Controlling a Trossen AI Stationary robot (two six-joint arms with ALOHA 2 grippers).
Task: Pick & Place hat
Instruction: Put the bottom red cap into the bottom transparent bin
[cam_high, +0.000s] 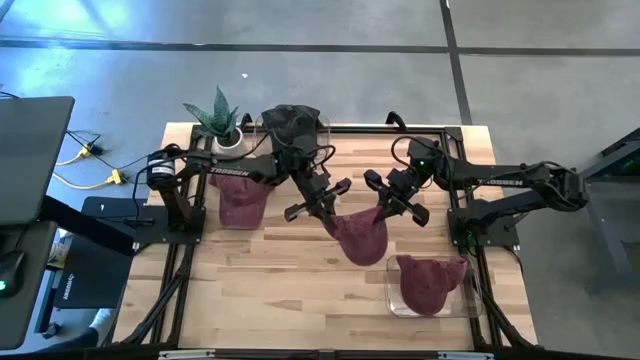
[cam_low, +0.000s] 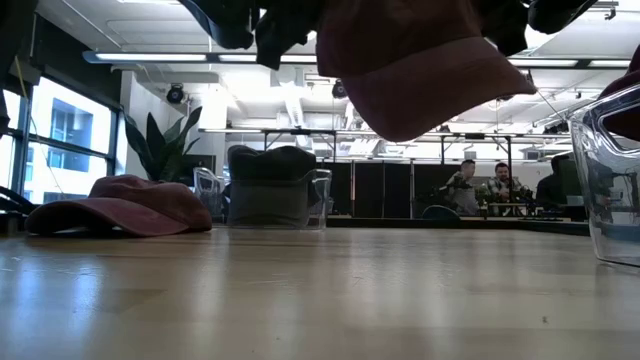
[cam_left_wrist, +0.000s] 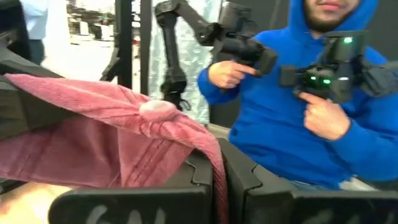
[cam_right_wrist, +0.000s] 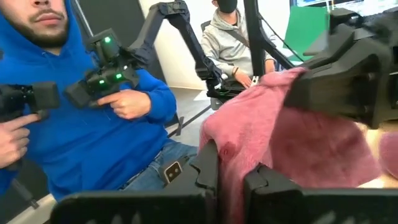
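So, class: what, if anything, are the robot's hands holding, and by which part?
Both hold one maroon cap, lifted off the table: the left hand and the right hand pinch opposite edges of its crown.

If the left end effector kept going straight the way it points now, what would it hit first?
Probably the operator in the blue hoodie: the left end effector points level out over the front table edge, and the right one is off to the side. Depth is uncertain.

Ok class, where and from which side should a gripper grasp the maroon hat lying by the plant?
Pinch the lying hat by its domed crown, from straight above: the crown stands up off the wood, while the brim lies flat, leaving no finger gap. Left gripper and right gripper hold the lifted hat.
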